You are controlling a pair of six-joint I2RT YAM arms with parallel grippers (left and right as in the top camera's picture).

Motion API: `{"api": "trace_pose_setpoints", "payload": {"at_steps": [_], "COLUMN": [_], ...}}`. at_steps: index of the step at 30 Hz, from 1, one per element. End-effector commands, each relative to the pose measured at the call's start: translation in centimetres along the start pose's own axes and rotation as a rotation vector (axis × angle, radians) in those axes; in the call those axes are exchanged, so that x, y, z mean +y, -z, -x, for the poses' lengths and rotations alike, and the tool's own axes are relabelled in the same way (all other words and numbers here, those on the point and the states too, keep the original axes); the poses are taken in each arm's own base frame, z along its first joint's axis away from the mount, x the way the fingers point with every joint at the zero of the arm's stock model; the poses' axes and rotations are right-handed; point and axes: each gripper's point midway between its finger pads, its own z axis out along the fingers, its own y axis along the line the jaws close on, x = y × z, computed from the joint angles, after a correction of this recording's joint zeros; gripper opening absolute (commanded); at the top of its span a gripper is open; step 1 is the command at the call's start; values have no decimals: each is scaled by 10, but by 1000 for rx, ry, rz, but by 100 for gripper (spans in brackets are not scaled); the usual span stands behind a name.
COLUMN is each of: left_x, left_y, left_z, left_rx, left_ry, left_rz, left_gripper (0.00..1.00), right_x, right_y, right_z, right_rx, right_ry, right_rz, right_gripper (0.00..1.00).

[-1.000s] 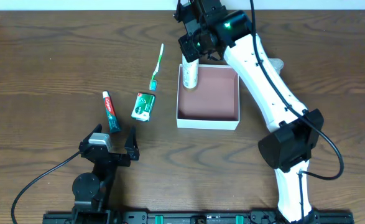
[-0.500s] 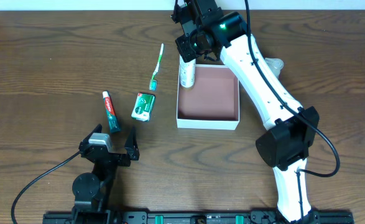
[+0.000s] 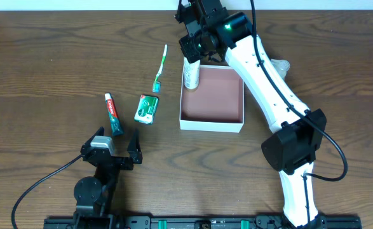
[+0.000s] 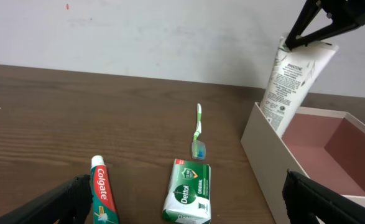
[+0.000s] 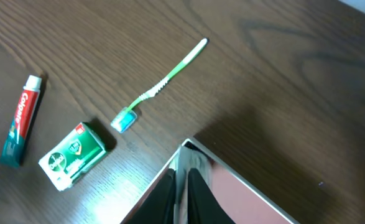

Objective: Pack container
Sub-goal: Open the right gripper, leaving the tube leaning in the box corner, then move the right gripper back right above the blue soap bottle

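- While the right gripper (image 5: 181,180) pinches the crimped top of a white plastic tube with green print (image 3: 191,77), its fingers sit narrow on that flat seam, holding the tube.
- The square, shallow, open-top box with white outer walls and a reddish-brown inside (image 3: 211,126) rests flat on the dark wooden table (image 3: 46,63), a little toward 3 o'clock from the middle in the overhead view.
- Its opening faces straight up. Being square, it shows no clear long axis, and its walls run close to 12-to-6 and 9-to-3.
- The tube's foot is inside the box at the 11 o'clock corner, and the tube leans against the wall there.
- At 9 o'clock from the box lie a green-and-white soap packet (image 3: 147,108) and, farther out, a red, white and green toothpaste tube (image 3: 113,114).
- A green-and-white toothbrush (image 3: 160,67) lies near the 10 o'clock side, head toward 6 o'clock.
- The left gripper (image 3: 116,141) hovers at 7 o'clock from the box, fingers spread wide, holding nothing.
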Motion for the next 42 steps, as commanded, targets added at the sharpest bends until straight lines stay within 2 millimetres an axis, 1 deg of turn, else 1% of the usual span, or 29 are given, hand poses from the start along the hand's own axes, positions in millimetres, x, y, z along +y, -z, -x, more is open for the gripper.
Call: {"api": "trace_pose_setpoints", "payload": {"at_steps": [1,6,8,10,13,15,18,19,20,21,22,24,26,28,31,34,38,40,42], "left_x": [3,3,3,3,3,3,3,3,3,3,3,3,3,3,3,3,3,3,3], "left_y": [-1,-1,-1,-1,-1,-1,-1,-1,-1,-1,-1,-1,-1,-1,-1,-1,-1,-1,-1], "left_z": [-17,-17,-17,-17,-17,-17,-17,-17,-17,-17,-17,-17,-17,-17,-17,-17,-17,-17,-17], "left_rx": [52,52,52,52,52,52,52,52,52,52,52,52,52,52,52,52,52,52,52], "left_ry": [-8,-8,-8,-8,-8,-8,-8,-8,-8,-8,-8,-8,-8,-8,-8,-8,-8,-8,-8], "left_rz": [8,8,8,8,8,8,8,8,8,8,8,8,8,8,8,8,8,8,8], "left_gripper": [98,98,98,98,98,98,98,98,98,98,98,98,98,98,98,98,98,98,98], "right_x": [7,6,4,3,1,-3,-11,-19,-26,-39,-47,-70,-89,-97,-109,-118,-122,-123,-125], "right_y": [9,10,14,20,40,57,88,100,110,125,133,158,182,197,215,224,227,226,224], "right_z": [8,9,14,19,29,35,39,37,35,30,27,16,1,-9,-29,-49,-81,-95,-102], "right_rx": [-29,-34,-54,-76,-125,-156,-193,-198,-199,-197,-194,-182,-162,-144,-102,-44,79,145,184], "right_ry": [2,2,2,2,1,-3,-7,-15,-25,-40,-51,-78,-110,-127,-158,-187,-212,-195,-161], "right_rz": [7,2,-2,-4,-8,-14,-35,-61,-94,-150,-188,-293,-376,-409,-441,-455,-458,-455,-451], "right_gripper": [11,13,15,21,28,34,48,56,61,64,66,75,92,99,99,99,99,99,99]}}
